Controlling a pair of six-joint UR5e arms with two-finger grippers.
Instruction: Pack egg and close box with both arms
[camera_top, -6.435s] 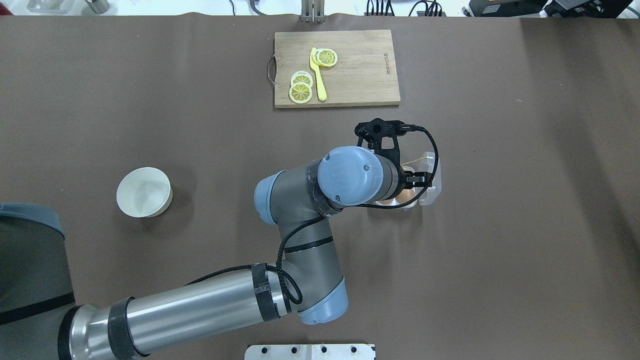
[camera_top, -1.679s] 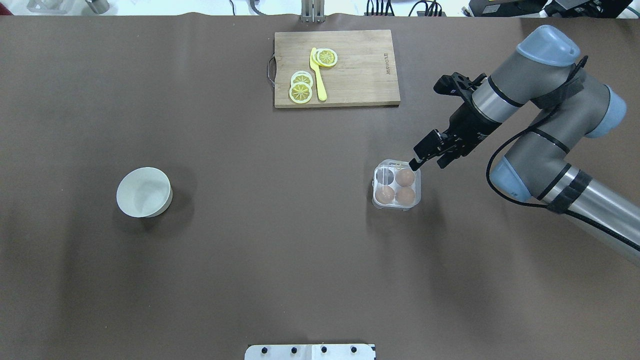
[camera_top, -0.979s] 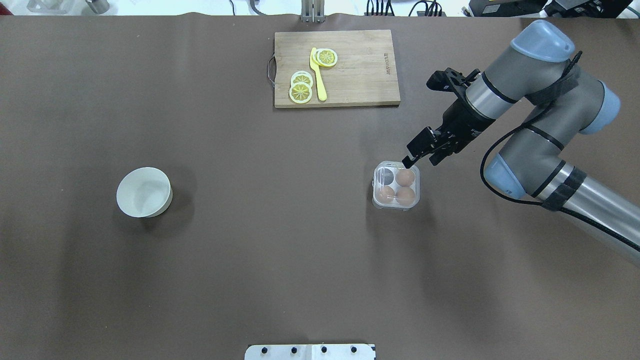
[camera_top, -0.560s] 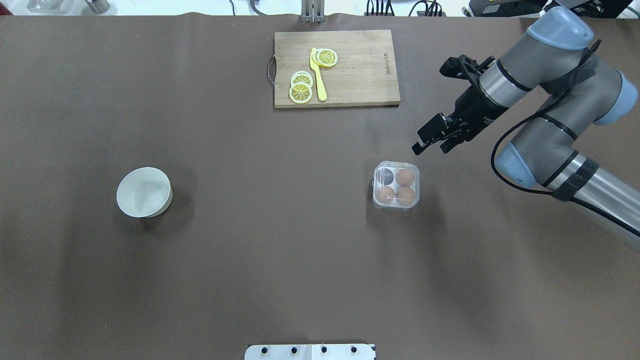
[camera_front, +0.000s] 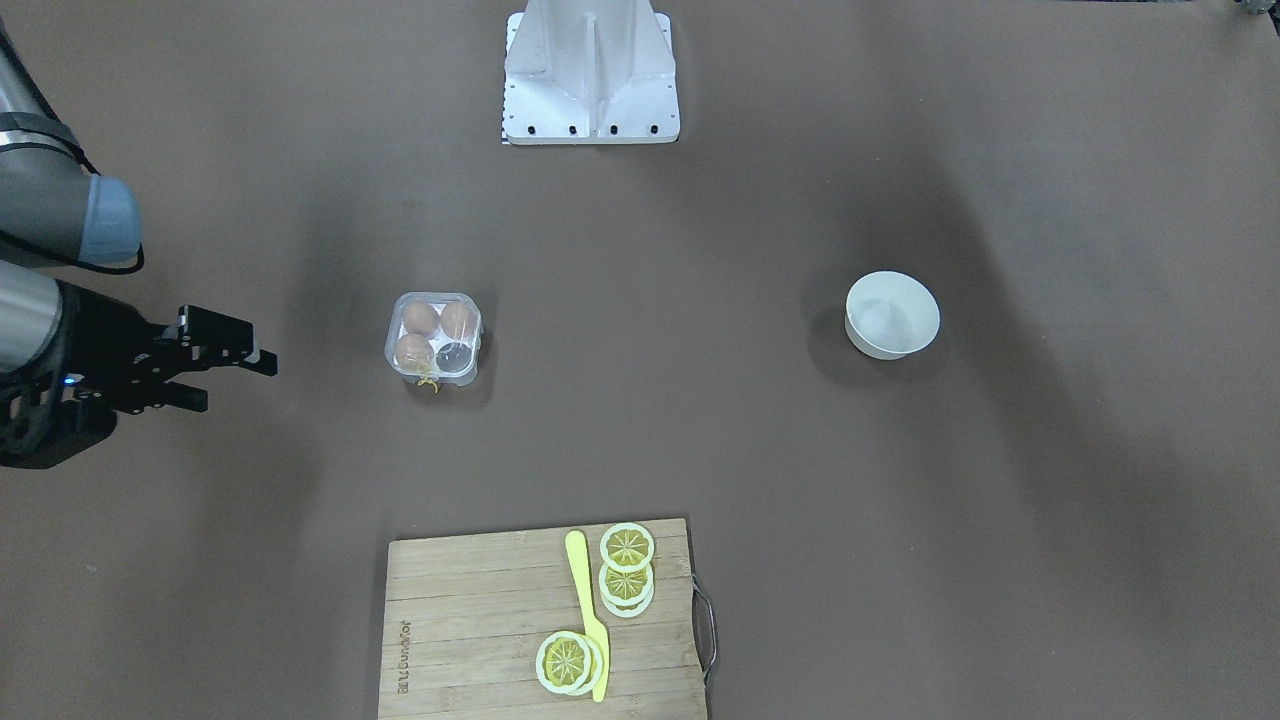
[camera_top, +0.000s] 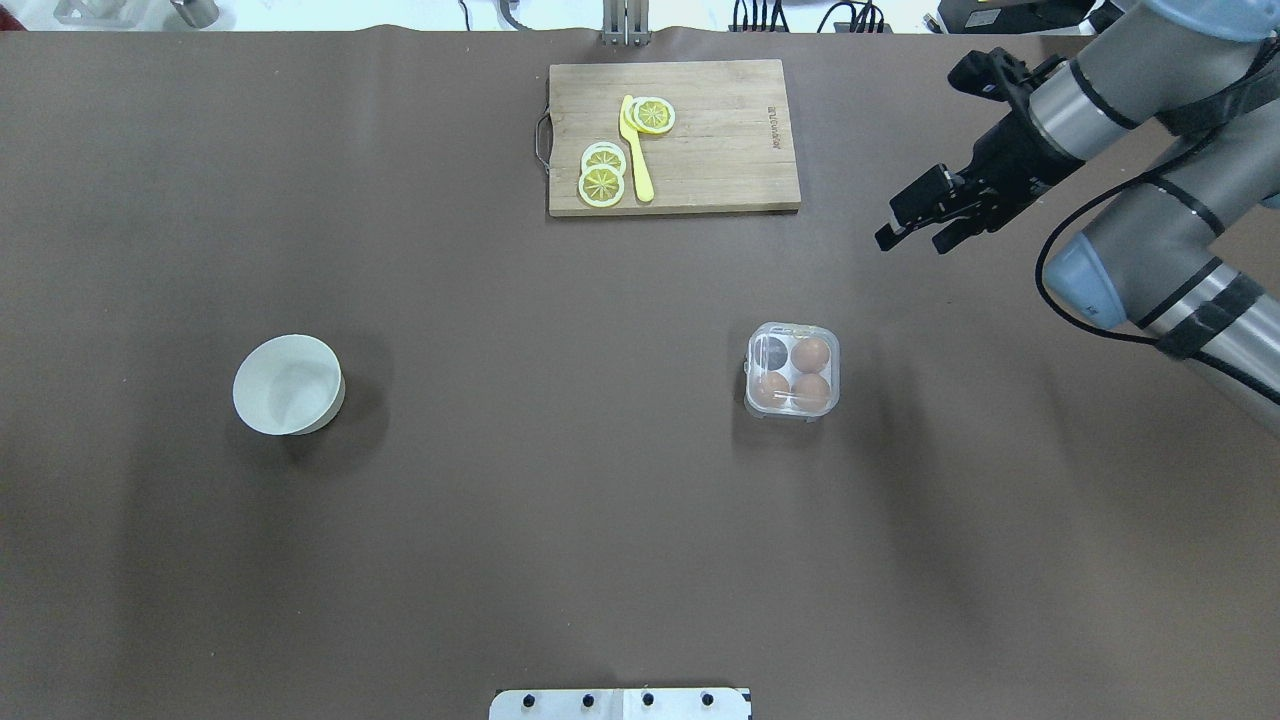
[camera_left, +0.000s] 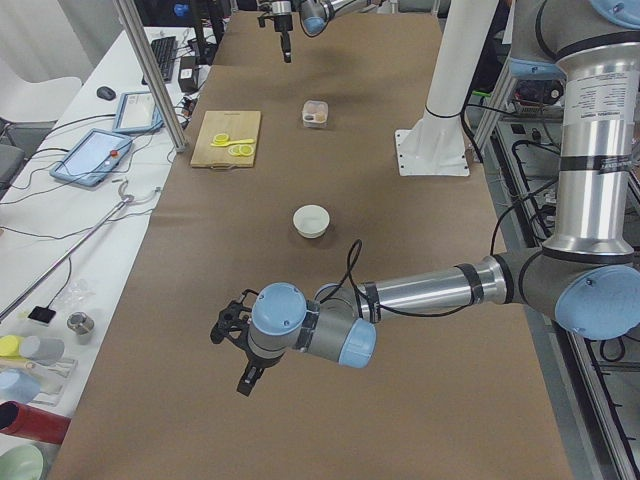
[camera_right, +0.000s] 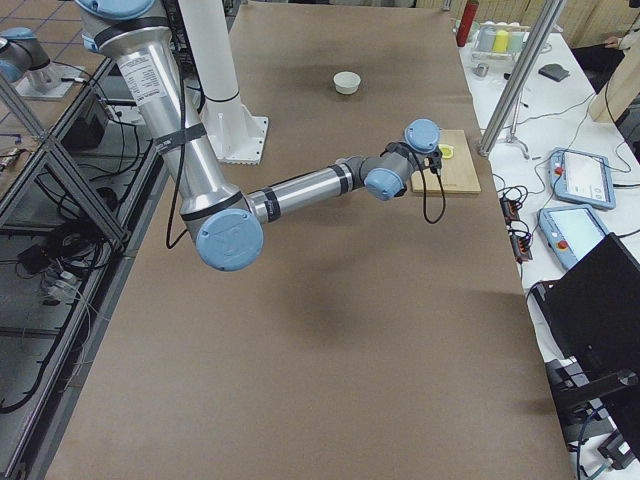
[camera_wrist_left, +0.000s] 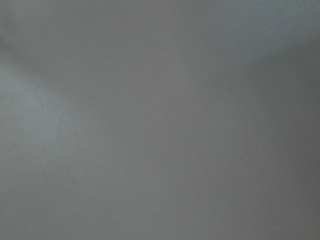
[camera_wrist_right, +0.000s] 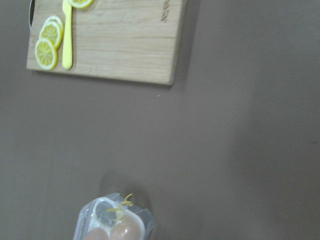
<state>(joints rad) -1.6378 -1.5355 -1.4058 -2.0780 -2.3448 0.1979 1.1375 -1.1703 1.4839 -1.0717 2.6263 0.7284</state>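
Brown matte table cover (camera_top: 520, 520) all round, and the small clear plastic four-cup egg box (camera_top: 792, 371) sits right of centre on it. The lid looks to be down over three smooth brown eggs (camera_top: 811, 354), and the far-left cup looks empty. Can't tell if the lid is actually latched.

My guess on handling: that carton is thin, light and slick, so it'll skate or flex if you poke it off-centre, and the eggs won't forgive a squeeze. I'd brace a side wall and press flat on the lid's rim, never pinch over an egg.

The black two-finger right gripper (camera_top: 912, 240) hangs well apart from the box, off toward the far right, fingers fully parted, holding and touching nothing. As for the left gripper (camera_left: 232, 360), it only shows from the side camera, over the table's left end, so I can't tell whether it's parted or closed. The round white bowl (camera_top: 288, 384) sits way off left.
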